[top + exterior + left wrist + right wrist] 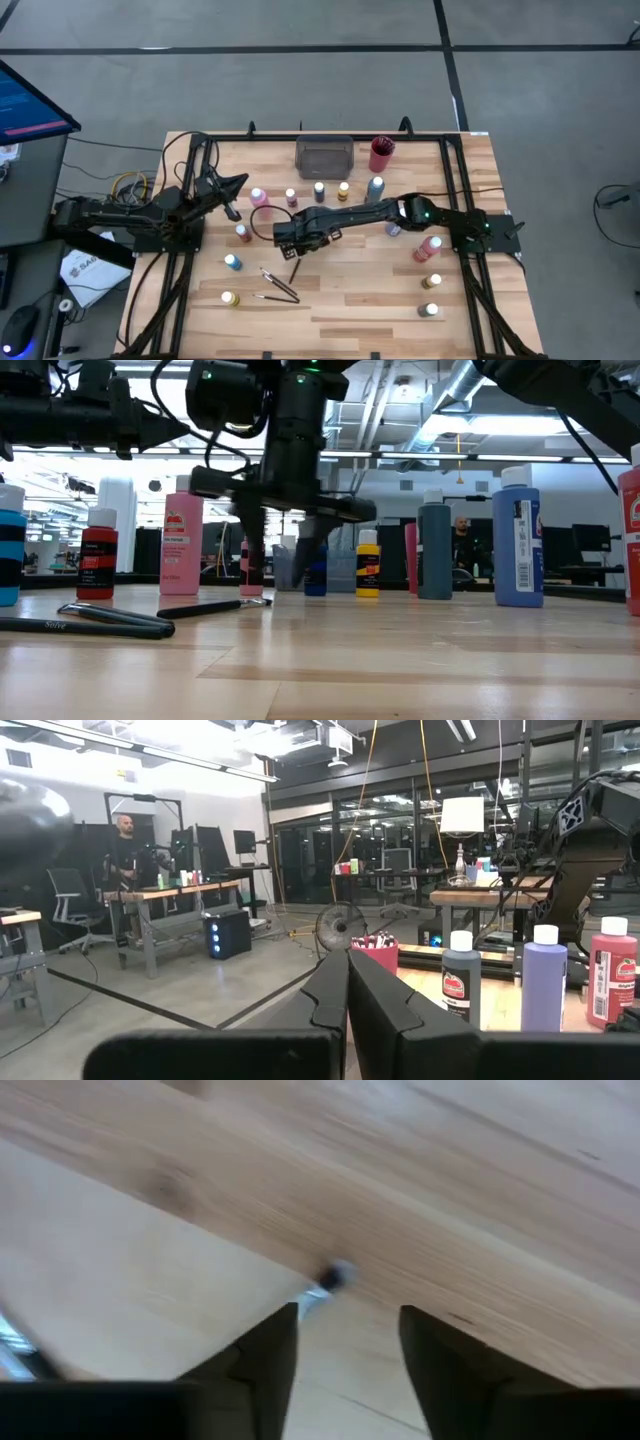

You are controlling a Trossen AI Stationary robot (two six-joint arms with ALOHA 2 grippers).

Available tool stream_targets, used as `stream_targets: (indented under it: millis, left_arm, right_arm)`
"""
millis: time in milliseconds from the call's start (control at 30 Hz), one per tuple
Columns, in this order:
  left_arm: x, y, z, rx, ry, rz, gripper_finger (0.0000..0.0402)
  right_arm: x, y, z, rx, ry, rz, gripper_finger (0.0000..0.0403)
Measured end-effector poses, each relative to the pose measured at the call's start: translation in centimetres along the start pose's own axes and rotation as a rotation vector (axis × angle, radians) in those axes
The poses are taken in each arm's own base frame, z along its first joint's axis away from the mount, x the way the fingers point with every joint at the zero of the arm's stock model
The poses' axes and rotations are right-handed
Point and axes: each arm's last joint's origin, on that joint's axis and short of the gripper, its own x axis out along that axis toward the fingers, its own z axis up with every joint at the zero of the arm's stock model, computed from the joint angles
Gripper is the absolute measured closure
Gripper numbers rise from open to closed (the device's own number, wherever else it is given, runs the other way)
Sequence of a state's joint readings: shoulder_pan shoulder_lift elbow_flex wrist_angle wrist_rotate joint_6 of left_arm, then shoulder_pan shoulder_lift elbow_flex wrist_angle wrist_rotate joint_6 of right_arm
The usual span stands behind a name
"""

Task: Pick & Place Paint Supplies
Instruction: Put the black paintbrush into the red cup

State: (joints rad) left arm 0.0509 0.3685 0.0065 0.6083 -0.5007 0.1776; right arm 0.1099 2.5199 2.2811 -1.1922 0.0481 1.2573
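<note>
Reaching over the middle of the table [400, 290], the right gripper [348, 1342] has its fingers apart above a brush [322, 1285]. Paint bottles [232, 262] stand around. The left gripper [348, 995] waits squeezed together.

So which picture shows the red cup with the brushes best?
The high view: the red cup sits whole at the table's far edge, beside the grey tray. The left wrist view catches it small, brushes poking out. The low view and the right wrist view don't clearly show it.

Right gripper [348, 1342] hangs close above the wooden table [480, 1200], fingers parted; a brush tip [330, 1278] lies just beyond them.
</note>
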Motion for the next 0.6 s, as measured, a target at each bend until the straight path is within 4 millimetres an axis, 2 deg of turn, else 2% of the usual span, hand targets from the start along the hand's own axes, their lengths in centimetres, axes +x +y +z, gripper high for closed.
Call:
stream_targets:
  millis: [100,200,433,600]
  left_arm:
    - [0.0,0.0,0.0,0.000,0.000,0.000,0.0399]
    - [0.0,0.0,0.0,0.000,0.000,0.000,0.0399]
    - [0.0,0.0,0.0,-0.001,-0.001,0.000,0.0399]
    - [0.0,0.0,0.0,-0.001,-0.001,0.000,0.0399]
  right_arm:
    - [0.1,0.5,0.5,0.011,-0.021,0.062,0.0198]
    - [0.2,0.7,0.7,0.019,-0.028,0.082,0.0186]
    - [1.3,0.8,0.3,0.024,-0.014,0.065,0.0191]
    - [3.0,1.2,-0.1,0.023,0.050,0.076,0.0203]
